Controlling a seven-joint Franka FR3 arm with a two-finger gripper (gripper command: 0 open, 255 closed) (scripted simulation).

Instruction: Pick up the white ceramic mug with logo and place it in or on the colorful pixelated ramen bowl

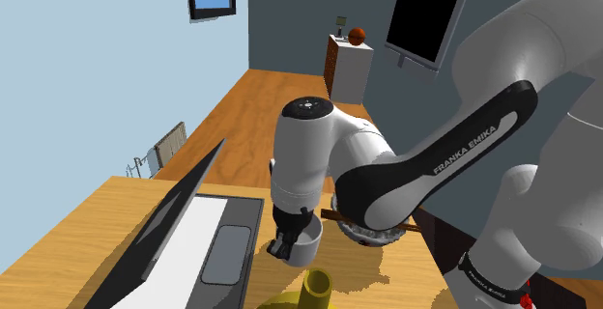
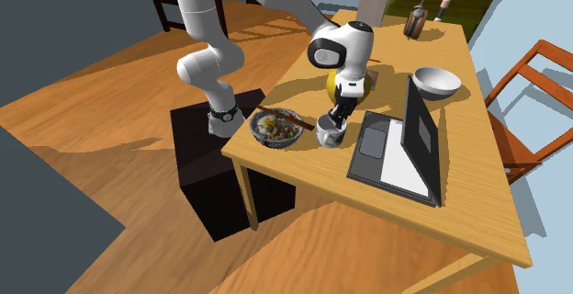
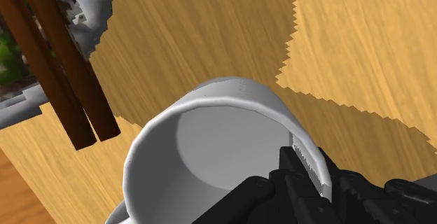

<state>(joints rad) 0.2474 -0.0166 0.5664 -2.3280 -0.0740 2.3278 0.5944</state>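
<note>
A wooden surface [image 2: 367, 211] stands on a wooden floor [image 2: 110, 108], with the dark stand [image 2: 207, 200] at one edge and a wooden chair [image 2: 537, 72] on the far side. The shoulder view adds the room: pale blue and dark grey walls, a black screen [image 1: 425, 17] on the dark one, and a small cabinet [image 1: 350, 70] below it.

The fingers [image 3: 280, 187] are clenched on the rim of the pale grey-white mug [image 3: 210, 138], one inside the cup and one outside its wall. The mug sits upright directly under them, on or just above the surface; which, I cannot tell.

The second exterior view lays out the rest. The ramen bowl [image 2: 277, 129], full of mottled green and grey, lies just beside the fingers toward the stand, with brown chopsticks [image 2: 280, 118] across it. An open laptop [image 2: 390, 150] sits on the fingers' other side, a white bowl [image 2: 436, 83] beyond it.

The wrist view alone shows the grip itself, with the chopstick tips and the bowl's jagged grey rim near the mug. A yellow vessel [image 1: 314, 288] stands close behind the fingers
</note>
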